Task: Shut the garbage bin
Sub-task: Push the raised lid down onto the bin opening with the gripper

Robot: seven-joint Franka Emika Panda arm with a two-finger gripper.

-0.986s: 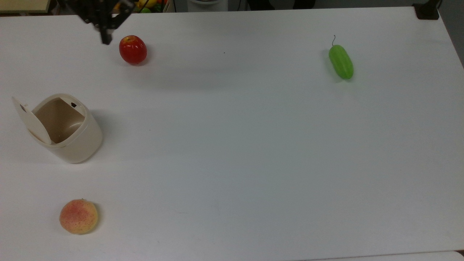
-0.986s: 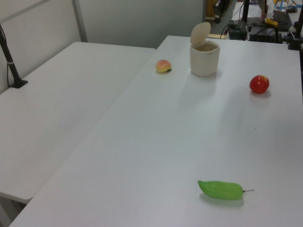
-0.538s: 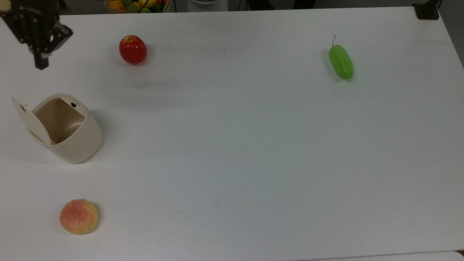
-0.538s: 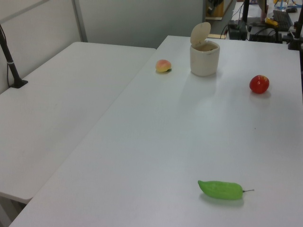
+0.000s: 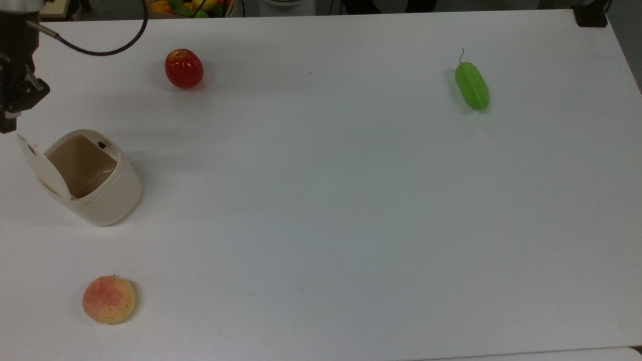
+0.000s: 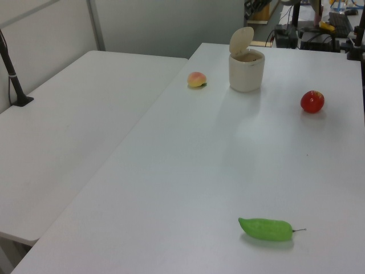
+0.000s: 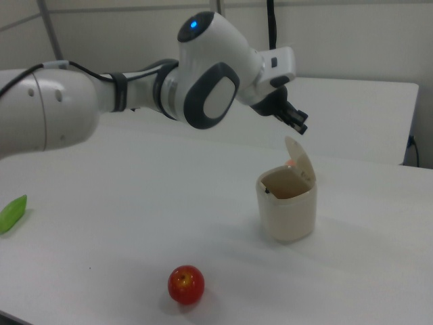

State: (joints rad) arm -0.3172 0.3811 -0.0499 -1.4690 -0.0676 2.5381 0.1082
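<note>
- Garbage bin (image 5: pixel 98 185) stands near the top view's left edge on the white worktop (image 5: pixel 321 210), upright, its hinged lid (image 5: pixel 42 168) raised and tilted back over the rim so the cream interior lies open; the task is not yet done.
- Pincer (image 5: pixel 7 123) hangs just above and beyond the raised lid at the top view's far left; in the right view it (image 7: pixel 298 122) sits above the lid's top edge (image 7: pixel 300 159), apart from it. Its fingers are together.
- Judged step: bringing the pincer behind the lid's outer face so a push can swing it down onto the rim.
- To do it well, I would meet the lid high up, far from the hinge, and press toward the bin's opening while following the lid's arc downward, not straight sideways. The bin looks light, so a sideways shove could slide or tip it.
- A gentle downward finish should seat the lid near the small black mark (image 5: pixel 102 145) on the rim.
- Peach (image 5: pixel 109 299) lies well apart from the bin, toward the top view's bottom edge.
- Red apple (image 5: pixel 184 68) sits well apart from the bin, toward the top view's upper edge, clear of the push path.
- Green cucumber (image 5: pixel 471 85) lies far off at the top view's right.
</note>
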